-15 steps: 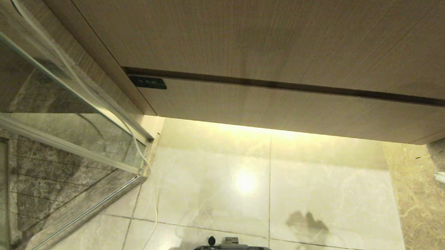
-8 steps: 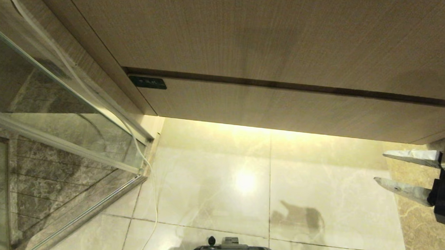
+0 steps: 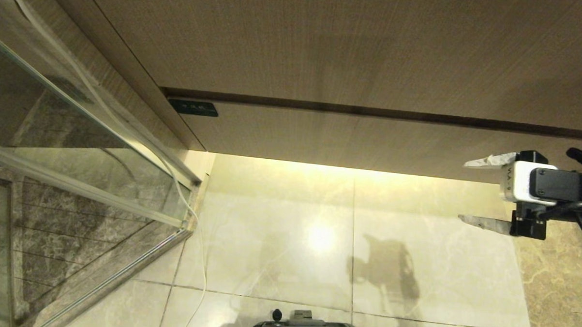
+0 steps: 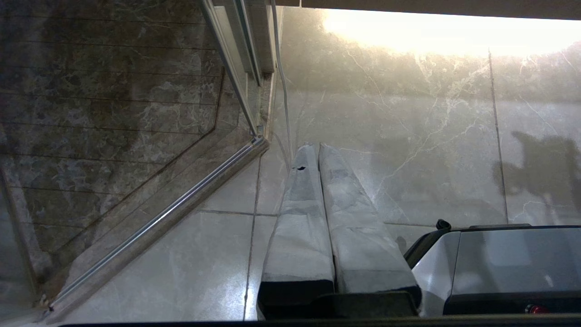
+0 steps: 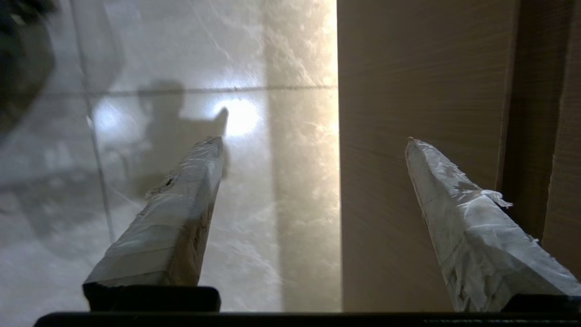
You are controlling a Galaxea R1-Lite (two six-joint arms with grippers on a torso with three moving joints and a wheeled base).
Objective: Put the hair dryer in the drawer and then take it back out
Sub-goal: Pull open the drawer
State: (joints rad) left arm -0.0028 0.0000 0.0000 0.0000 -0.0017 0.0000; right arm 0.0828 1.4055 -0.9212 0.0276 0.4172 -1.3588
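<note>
Here one drawer ran lengthwise across the middle of the head frame, its flat, handleless, light wood-grain front shut beneath one taller panel. At the right edge, the right claw pointed left, fingers spread wide, empty. The left claw hung shut over the floor.
</note>
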